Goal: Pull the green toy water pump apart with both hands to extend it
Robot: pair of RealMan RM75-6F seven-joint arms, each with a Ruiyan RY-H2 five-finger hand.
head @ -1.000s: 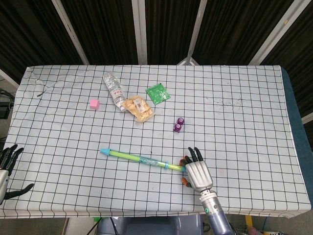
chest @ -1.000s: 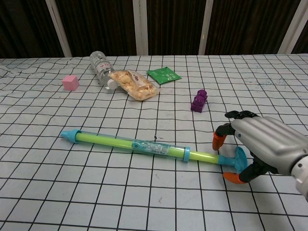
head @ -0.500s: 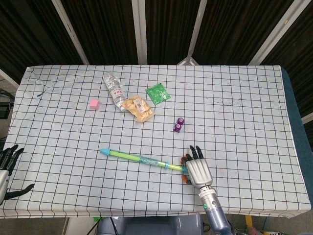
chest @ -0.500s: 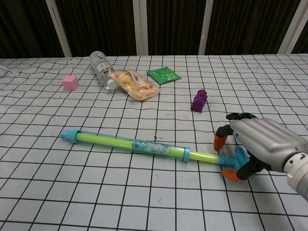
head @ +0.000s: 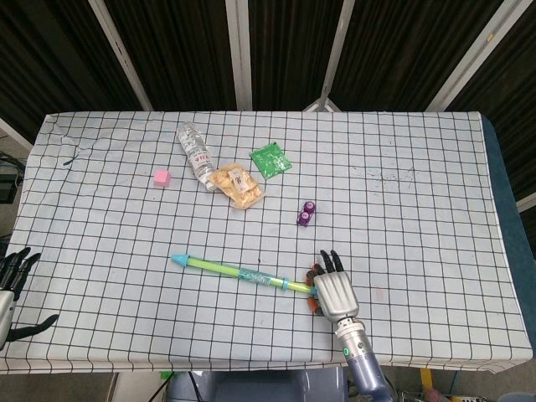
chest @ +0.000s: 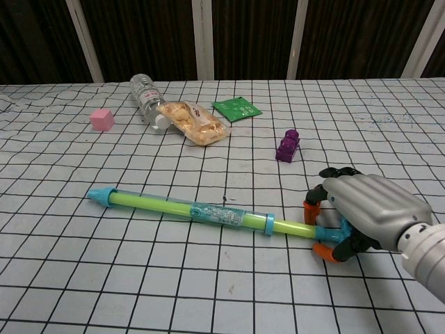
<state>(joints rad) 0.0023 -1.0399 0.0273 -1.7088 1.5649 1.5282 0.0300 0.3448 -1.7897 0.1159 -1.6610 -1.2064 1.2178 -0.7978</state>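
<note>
one long green plastic toy water pump lies near the desk's front edge. we judge it light, stiff, slippery. our right hand is closing around its blue handle; left hand, released, should grasp the barrel.

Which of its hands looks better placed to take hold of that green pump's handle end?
The right hand: it is already over the green pump's handle end, fingers curled around it. The left hand hangs off the table's edge, far from the pump.

No legible text (labels too blurred).
</note>
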